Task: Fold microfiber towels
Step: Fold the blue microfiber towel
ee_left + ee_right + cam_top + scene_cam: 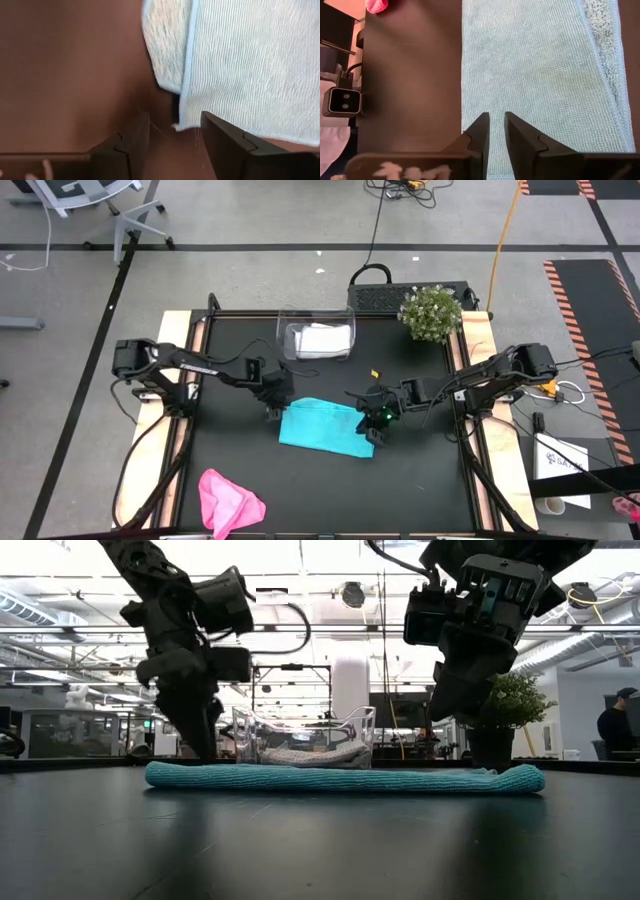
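A teal microfiber towel [325, 425] lies folded flat at the table's middle, with layered edges [170, 55] at its left end. My left gripper [272, 414] stands open at that end, down near the table, and the towel's corner [179, 124] lies between its fingertips [175, 132]. My right gripper [496, 125] hovers over the towel's right end [365, 435] with only a narrow gap between its fingers and nothing in it. A pink towel [228, 502] lies crumpled at the near left. A white towel [322, 340] lies in the clear tub. My left gripper comes from above at a slant, one finger on either side of the teal towel's left corner [179, 124]. Whether either finger [220, 135] touches the cloth I cannot tell. The towel lies flat on the table.
The clear plastic tub [300, 330] stands at the far middle of the table. A potted plant [431, 312] stands at the far right corner. Bare black table lies near the front edge, to the right of the pink towel.
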You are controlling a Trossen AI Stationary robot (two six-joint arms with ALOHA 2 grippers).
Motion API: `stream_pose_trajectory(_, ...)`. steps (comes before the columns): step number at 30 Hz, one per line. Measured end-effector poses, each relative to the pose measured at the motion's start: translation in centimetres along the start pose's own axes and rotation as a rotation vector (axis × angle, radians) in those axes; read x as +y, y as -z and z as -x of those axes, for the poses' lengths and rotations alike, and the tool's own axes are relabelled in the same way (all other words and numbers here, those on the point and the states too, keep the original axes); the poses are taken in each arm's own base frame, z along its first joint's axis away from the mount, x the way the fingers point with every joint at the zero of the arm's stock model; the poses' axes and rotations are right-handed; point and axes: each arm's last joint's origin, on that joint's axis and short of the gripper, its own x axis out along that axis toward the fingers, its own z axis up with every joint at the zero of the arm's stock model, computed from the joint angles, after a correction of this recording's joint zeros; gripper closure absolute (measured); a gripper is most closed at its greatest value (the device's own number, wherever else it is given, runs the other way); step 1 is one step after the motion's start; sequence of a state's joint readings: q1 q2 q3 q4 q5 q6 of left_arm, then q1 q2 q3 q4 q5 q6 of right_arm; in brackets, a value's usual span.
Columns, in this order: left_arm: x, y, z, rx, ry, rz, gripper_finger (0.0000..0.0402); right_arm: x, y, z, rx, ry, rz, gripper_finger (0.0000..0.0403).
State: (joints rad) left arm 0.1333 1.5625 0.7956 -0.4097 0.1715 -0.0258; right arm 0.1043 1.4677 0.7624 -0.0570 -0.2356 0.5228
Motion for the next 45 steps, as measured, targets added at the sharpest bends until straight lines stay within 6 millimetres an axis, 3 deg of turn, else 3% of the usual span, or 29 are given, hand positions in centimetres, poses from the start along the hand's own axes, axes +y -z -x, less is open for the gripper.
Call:
stream_pose_trajectory(5, 0.1, 0.2, -0.9, 0.040, 0.016, 0.008, 0.0220, 0.0, 0.0, 0.0, -0.001, 0.001, -0.008, 0.0351)
stream_pose_trajectory(18, -0.3, 0.0, -1.0, 0.020, 0.099, -0.003, 0.0222, 0.0, 0.0, 0.0, 0.003, 0.006, -0.009, 0.0351)
stream_pose_trajectory(23, -0.4, -0.2, -1.0, -0.001, 0.095, -0.008, 0.0266, 0.0, 0.0, 0.0, 0.004, 0.007, -0.009, 0.0351)
stream_pose_trajectory(31, -0.3, -0.8, -1.0, -0.063, 0.057, -0.011, 0.0391, 0.0, 0.0, 0.0, 0.004, 0.007, -0.011, 0.0351)
stream_pose_trajectory(45, -0.2, -2.7, -0.3, -0.189, -0.031, -0.047, 0.0386, 0.0, 0.0, 0.0, 0.004, 0.007, -0.017, 0.0351)
